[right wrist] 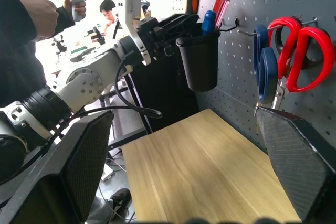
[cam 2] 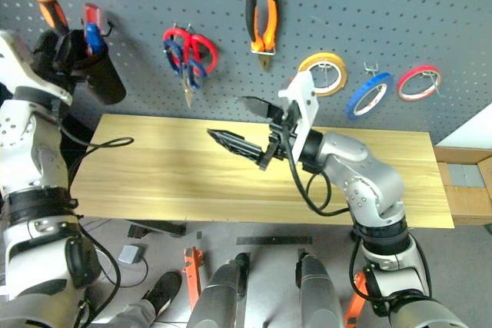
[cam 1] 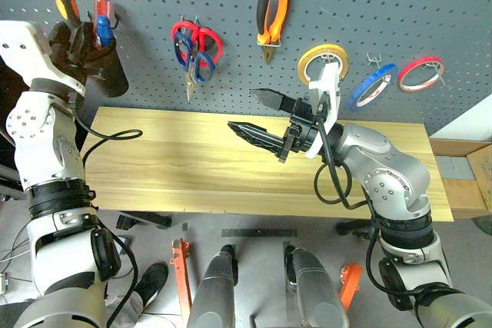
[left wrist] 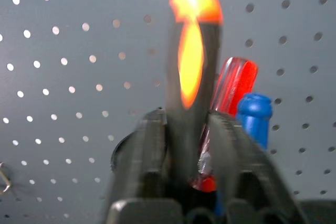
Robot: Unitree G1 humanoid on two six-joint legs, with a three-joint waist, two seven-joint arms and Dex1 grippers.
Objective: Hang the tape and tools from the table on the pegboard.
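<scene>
The large dark grey perforated pegboard (cam 1: 231,28) stands behind the long light yellowish wooden table (cam 1: 192,167), whose top lies bare. On the board's hooks hang the pliers with orange-and-black handles (cam 1: 272,17), the dark-blue-handled scissors (cam 1: 198,63) in front of a red-handled pair (cam 1: 197,38), and the thin blue ring of tape (cam 1: 372,86) between a wider yellow ring (cam 1: 322,60) and a thin red ring (cam 1: 420,73). At the board's left end hangs a black plastic cup (cam 1: 104,67) with a red-handled and a blue-handled tool (cam 1: 102,24) in it. The left gripper (left wrist: 181,145) is at the cup's mouth with the slim orange-and-black screwdriver (left wrist: 190,72) upright between its fingers, handle up, long axis vertical; how firmly they clasp it I cannot tell. Its shaft seems to point down into the cup, so lowering and letting go likely finishes the job. The right gripper (cam 1: 257,117) hangs over mid-table, spread wide and holding nothing.
</scene>
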